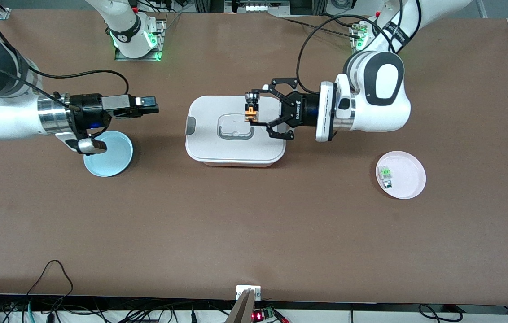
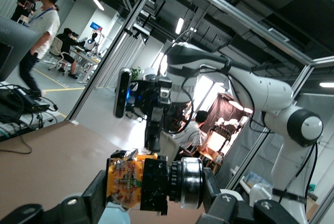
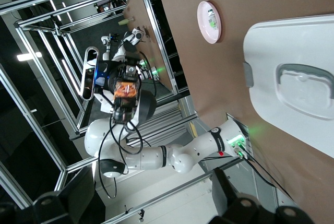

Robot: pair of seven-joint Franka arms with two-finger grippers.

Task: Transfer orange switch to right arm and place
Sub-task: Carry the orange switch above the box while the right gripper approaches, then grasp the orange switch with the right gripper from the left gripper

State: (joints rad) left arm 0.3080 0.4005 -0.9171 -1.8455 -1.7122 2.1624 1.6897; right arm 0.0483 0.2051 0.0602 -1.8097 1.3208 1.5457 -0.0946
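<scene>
The orange switch is pinched in my left gripper, held in the air over the white lidded box. In the left wrist view the switch sits crosswise between the two pads, orange end at one pad, silver collar at the other. My right gripper is open and empty, over the table between the blue plate and the box, pointing toward the switch. In the right wrist view its fingers stand wide apart, and the switch shows farther off.
A pink plate toward the left arm's end holds a small part with a green section. The blue plate lies partly under the right wrist. Cables run along the table edge nearest the camera.
</scene>
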